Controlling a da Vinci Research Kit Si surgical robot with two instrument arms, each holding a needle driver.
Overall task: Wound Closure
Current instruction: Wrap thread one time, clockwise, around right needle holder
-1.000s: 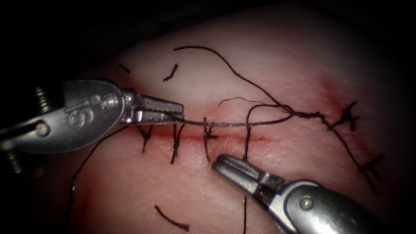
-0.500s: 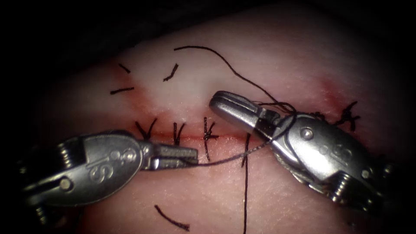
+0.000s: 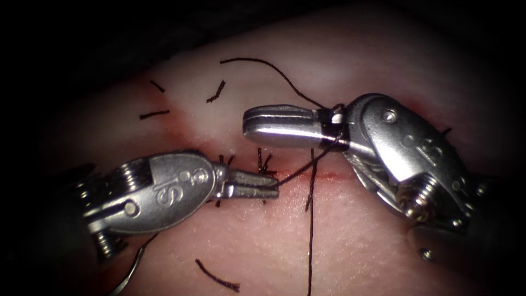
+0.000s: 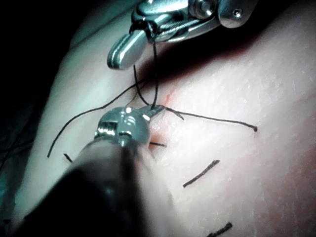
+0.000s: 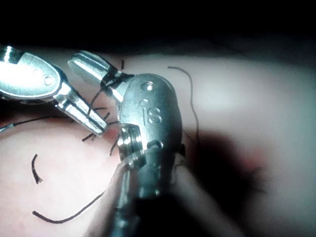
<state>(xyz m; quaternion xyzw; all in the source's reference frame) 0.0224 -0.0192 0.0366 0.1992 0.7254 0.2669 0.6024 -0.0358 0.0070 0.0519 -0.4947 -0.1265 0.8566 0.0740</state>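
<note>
The cut (image 3: 334, 176) runs as a thin red line across the tissue (image 3: 356, 60), crossed by several dark stitches (image 3: 263, 163). My left tool (image 3: 273, 188) lies over the cut with its jaws shut on the thread (image 3: 298, 171). From there the strand rises to my right tool (image 3: 252, 123), just above the cut, and is wound around its shut jaws near their base; nothing sits between them. A thin grey curve (image 3: 131, 271), perhaps the needle, hangs below the left tool, free of the tissue. The left wrist view shows the left tool (image 4: 154, 109) gripping the thread (image 4: 155, 69) under the right tool (image 4: 118, 57).
Cut ends of thread (image 3: 218, 91) lie on the tissue above the cut, another (image 3: 216, 278) below it. One long strand (image 3: 310, 241) runs straight down from the cut. A loose tail (image 3: 268, 67) arcs over the upper tissue. Red fluid (image 3: 181, 123) stains the tissue near the cut.
My right tool has crossed from below the cut to above it, and the thread has become looped around its jaws. My left tool moved down and right, carrying the thread.
</note>
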